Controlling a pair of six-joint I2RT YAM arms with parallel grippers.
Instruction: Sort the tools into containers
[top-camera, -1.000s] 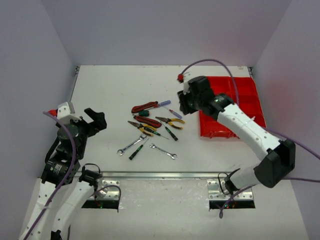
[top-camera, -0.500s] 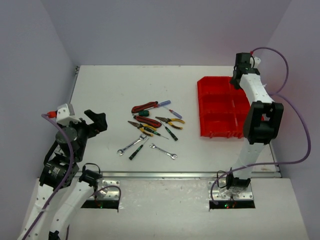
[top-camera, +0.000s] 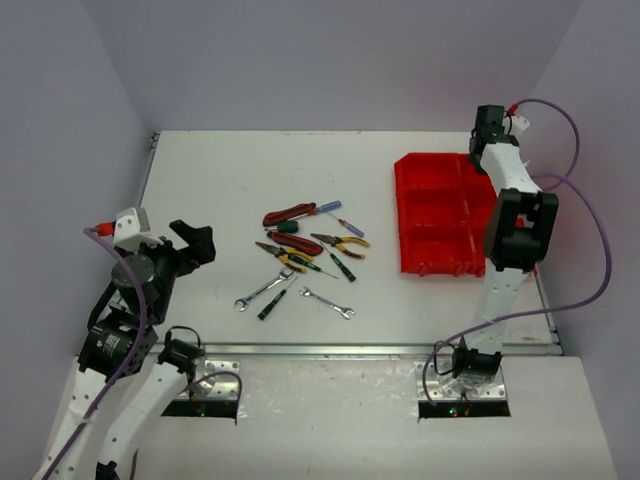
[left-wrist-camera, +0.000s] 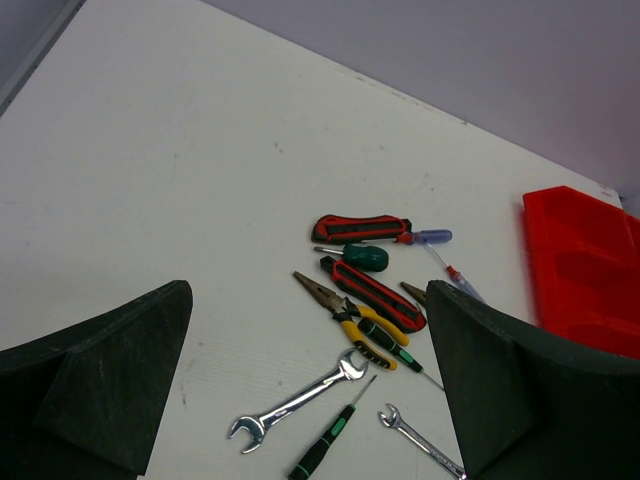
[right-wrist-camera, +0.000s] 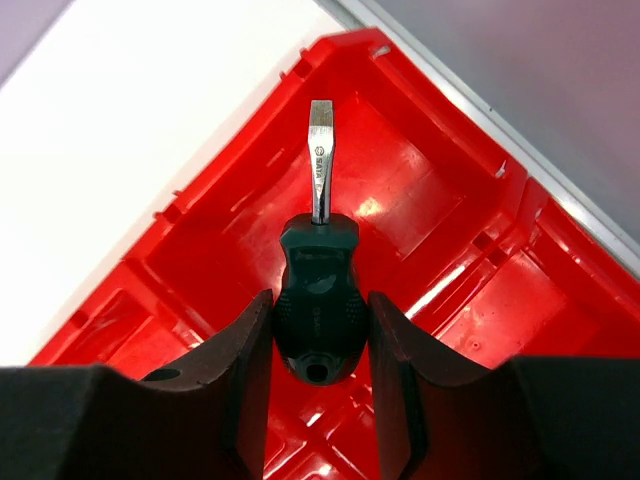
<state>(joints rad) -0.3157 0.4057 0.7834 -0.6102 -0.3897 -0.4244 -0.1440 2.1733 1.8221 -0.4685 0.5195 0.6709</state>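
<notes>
A white table (top-camera: 220, 180) sits inside plain grey walls. The right claw (right-wrist-camera: 320, 312) is at the far right side of the table, over the red tray (right-wrist-camera: 200, 230). Its two fingers are squeezed on the fat handle of a short green screwdriver (right-wrist-camera: 317, 265). The flat metal tip sticks out in front of the claw and points at a corner box of the tray. It is hard to tell if the tip touches the tray. The left claw (left-wrist-camera: 308, 292) is up over the left side of the table with its fingers wide apart and nothing in them. The other tools lie in a small pile in front of this claw, well apart from the tray. There are red box cutters (left-wrist-camera: 362, 229), yellow pliers (left-wrist-camera: 350, 325), a big wrench (left-wrist-camera: 295, 402), a small wrench (left-wrist-camera: 420, 445) and a thin screwdriver (left-wrist-camera: 322, 455).
</notes>
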